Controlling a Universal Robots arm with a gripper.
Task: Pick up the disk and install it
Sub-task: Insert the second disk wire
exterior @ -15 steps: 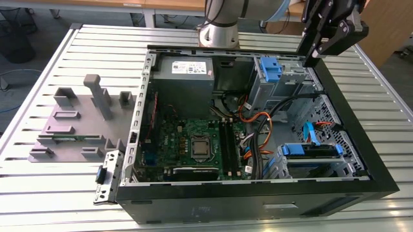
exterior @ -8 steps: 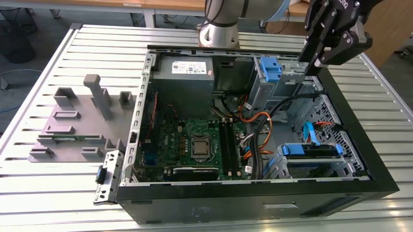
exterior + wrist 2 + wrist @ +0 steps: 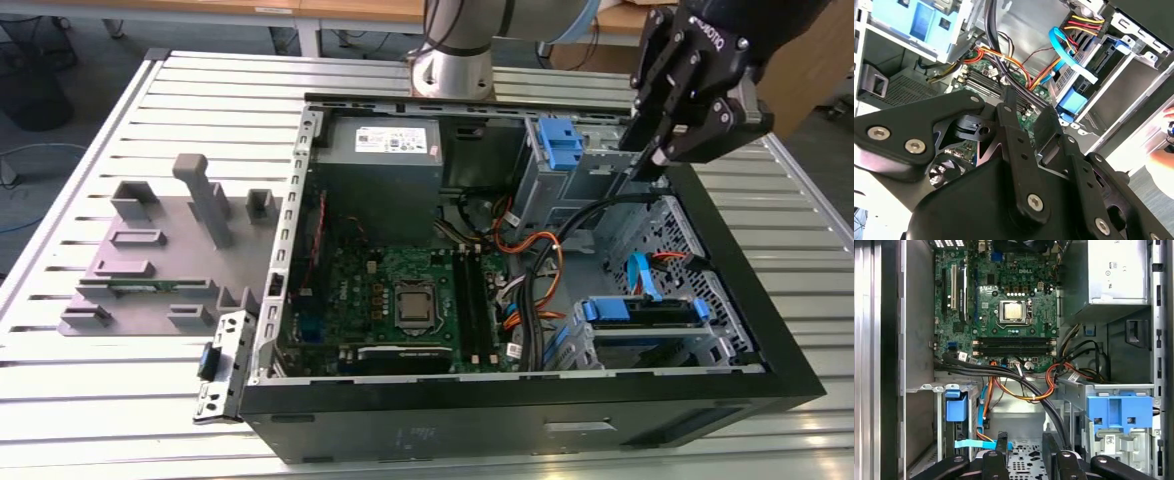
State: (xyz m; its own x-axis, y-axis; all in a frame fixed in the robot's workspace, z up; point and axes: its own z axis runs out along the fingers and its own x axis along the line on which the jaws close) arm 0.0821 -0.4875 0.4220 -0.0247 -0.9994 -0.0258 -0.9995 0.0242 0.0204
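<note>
Black 2-finger gripper (image 3: pixel 650 155), jaws parted and empty, hovers over the open computer case near the blue-latched silver-grey drive cage standing beside the grey power-supply box (image 3: pixel 387 150); clean pickup likely demands squaring up, avoiding cables.

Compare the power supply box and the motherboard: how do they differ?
The power supply box is a bulky grey metal block with a white sticker; the motherboard is a thin green board covered in sockets and slots. The power supply box fills one corner; the motherboard lies flat across the base. Both sit inside the open computer case.
</note>
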